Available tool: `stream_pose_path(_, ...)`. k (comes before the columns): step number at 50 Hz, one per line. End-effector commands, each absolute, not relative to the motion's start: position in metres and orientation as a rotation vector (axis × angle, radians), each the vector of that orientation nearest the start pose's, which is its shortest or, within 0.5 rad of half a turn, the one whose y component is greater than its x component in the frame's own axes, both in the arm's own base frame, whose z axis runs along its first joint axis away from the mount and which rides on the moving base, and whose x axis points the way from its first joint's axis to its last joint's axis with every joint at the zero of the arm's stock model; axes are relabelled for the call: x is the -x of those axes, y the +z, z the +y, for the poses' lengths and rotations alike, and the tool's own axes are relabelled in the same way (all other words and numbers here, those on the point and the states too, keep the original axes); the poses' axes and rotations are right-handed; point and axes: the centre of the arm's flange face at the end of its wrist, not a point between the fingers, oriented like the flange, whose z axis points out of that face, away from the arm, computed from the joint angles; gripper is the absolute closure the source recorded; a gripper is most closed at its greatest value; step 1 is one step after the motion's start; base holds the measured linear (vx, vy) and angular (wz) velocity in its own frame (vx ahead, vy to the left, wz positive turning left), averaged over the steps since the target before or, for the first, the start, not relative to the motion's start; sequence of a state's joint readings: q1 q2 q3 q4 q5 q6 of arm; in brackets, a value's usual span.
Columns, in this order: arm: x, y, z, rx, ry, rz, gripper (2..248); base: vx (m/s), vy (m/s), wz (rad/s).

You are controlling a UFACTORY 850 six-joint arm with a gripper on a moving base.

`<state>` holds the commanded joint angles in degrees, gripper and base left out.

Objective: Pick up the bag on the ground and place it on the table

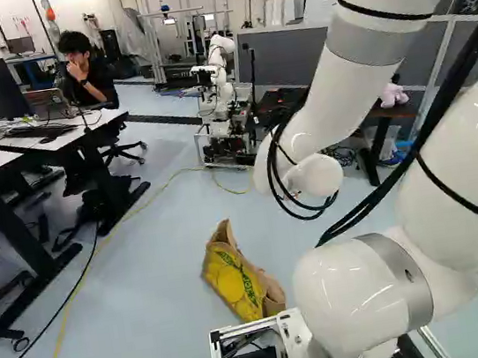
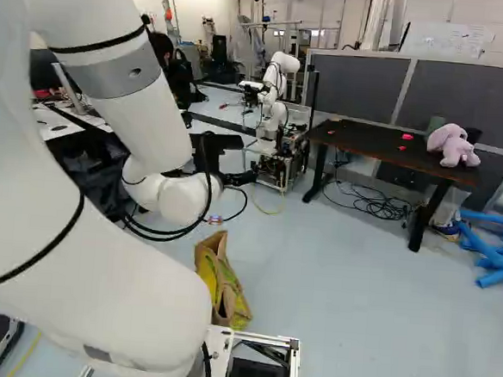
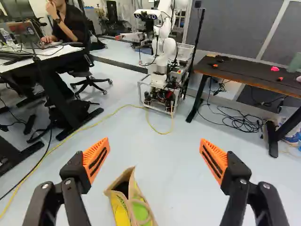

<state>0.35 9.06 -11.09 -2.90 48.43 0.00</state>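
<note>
My gripper [image 2: 240, 161] is held out above the floor in the right base view. In the wrist view the gripper [image 3: 154, 160] stands wide open, its orange pads far apart with nothing held. A brown bag with yellow and green sides [image 1: 235, 277] rests on the floor close ahead of the base. The wrist view shows the bag [image 3: 123, 207] below the gripper, nearer one finger, with its dark mouth visible and its lower part cut off. A dark-topped table [image 2: 367, 142] stands farther ahead, at the right of the right base view, bearing a plush toy [image 2: 453, 146] and small red items.
Another robot [image 1: 221, 101] stands ahead, beside the dark table. Desks [image 1: 38, 140] with monitors line the left of the left base view. A yellow cable [image 3: 70, 136] crosses the floor. Black cables [image 2: 376, 201] lie under the dark table, and blue tubes [image 2: 493, 249] lie beyond it.
</note>
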Motion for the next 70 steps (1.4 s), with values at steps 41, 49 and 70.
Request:
stream_pose_path(41,-0.389,0.33,0.024,2.736,-1.431,-0.242,3,0.0,0.0,0.0)
stream_pose_path(49,-0.406,0.317,0.028,2.775,-1.349,-0.257,3,0.0,0.0,0.0)
stream_pose_path(70,-0.445,0.283,0.045,2.859,-1.135,-0.313,3,0.0,0.0,0.0)
